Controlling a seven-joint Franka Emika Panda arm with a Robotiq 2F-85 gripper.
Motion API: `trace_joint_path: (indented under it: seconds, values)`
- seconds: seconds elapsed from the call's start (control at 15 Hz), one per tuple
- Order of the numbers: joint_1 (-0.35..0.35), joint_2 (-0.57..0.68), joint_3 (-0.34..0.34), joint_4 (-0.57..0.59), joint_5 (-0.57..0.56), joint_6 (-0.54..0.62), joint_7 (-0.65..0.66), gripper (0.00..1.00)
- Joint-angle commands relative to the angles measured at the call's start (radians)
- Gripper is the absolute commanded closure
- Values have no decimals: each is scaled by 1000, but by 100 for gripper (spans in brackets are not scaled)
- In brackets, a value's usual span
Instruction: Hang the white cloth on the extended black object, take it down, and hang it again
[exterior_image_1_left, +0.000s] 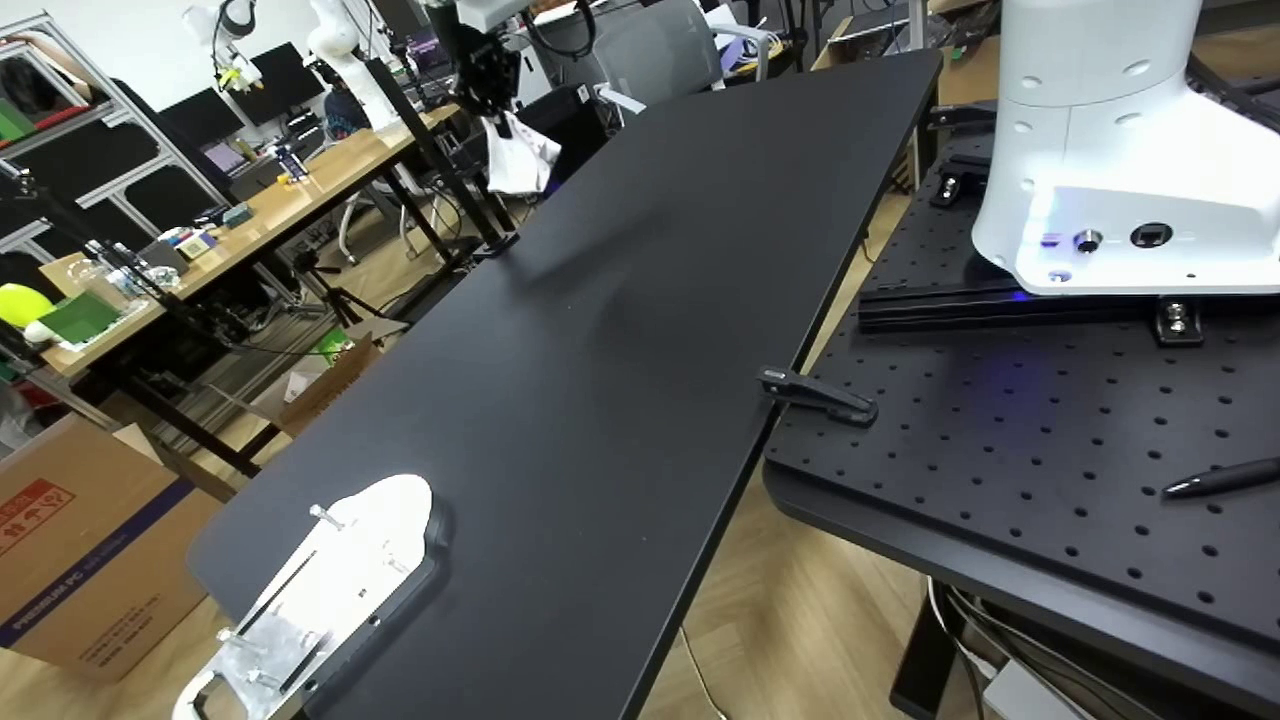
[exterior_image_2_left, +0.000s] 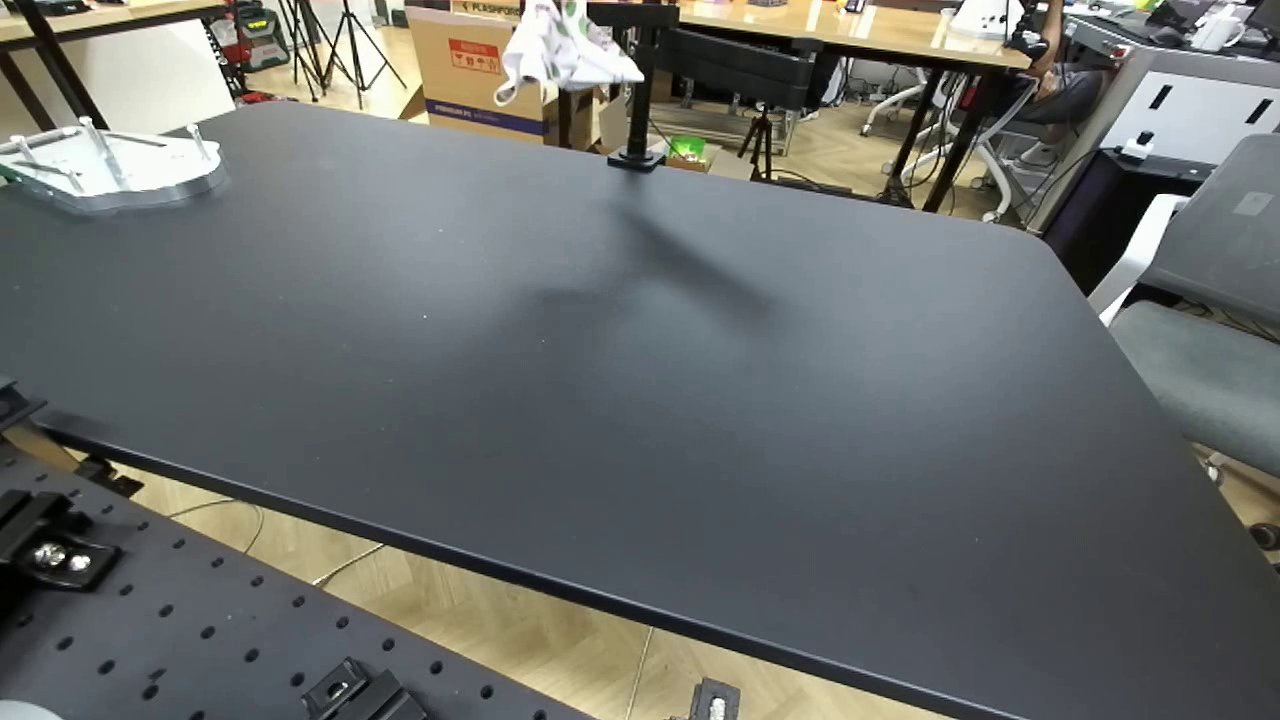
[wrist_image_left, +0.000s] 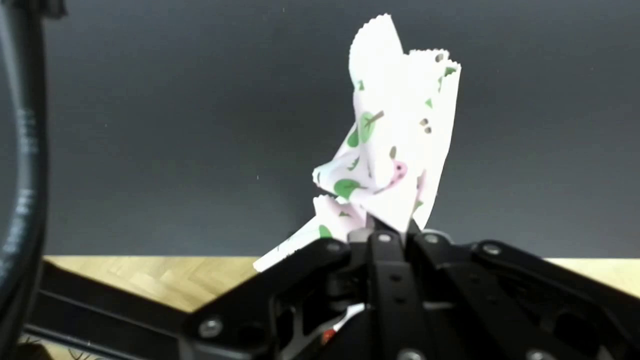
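Note:
The white cloth (exterior_image_1_left: 522, 158), printed with green leaves and pink figures, hangs crumpled from my gripper (exterior_image_1_left: 503, 122). In the wrist view the cloth (wrist_image_left: 400, 115) runs up from between the nearly closed fingertips (wrist_image_left: 392, 231), with one flap out to the left. In an exterior view the cloth (exterior_image_2_left: 568, 50) is in the air at the top edge, beside the black stand; the gripper is out of view there. The black stand (exterior_image_2_left: 640, 115) is an upright pole at the table edge with a horizontal arm (exterior_image_2_left: 740, 65). The pole also shows behind the gripper (exterior_image_1_left: 425, 135). Contact between cloth and stand cannot be told.
A white plate with pegs (exterior_image_1_left: 350, 565) lies on the black table (exterior_image_1_left: 640, 350); it also shows in an exterior view (exterior_image_2_left: 110, 165). A grey chair (exterior_image_2_left: 1210, 290) stands beyond the table end. A black bar (wrist_image_left: 110, 310) crosses the wrist view's lower left.

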Motion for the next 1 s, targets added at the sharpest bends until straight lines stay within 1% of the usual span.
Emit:
trace_joint_path:
  seconds: [0.0,0.13,0.2,0.27,0.4,0.93]
  values:
    - [2,-3,5,39,-3,-27,1,97]
    - [8,-5,8,90,-3,-63,1,97]
    - [9,-4,8,97,-3,-70,1,97]
    - [9,-3,8,97,-3,-70,1,99]
    - [13,3,2,93,-21,-59,10,99]
    - [47,27,-4,183,-164,-63,25,99]
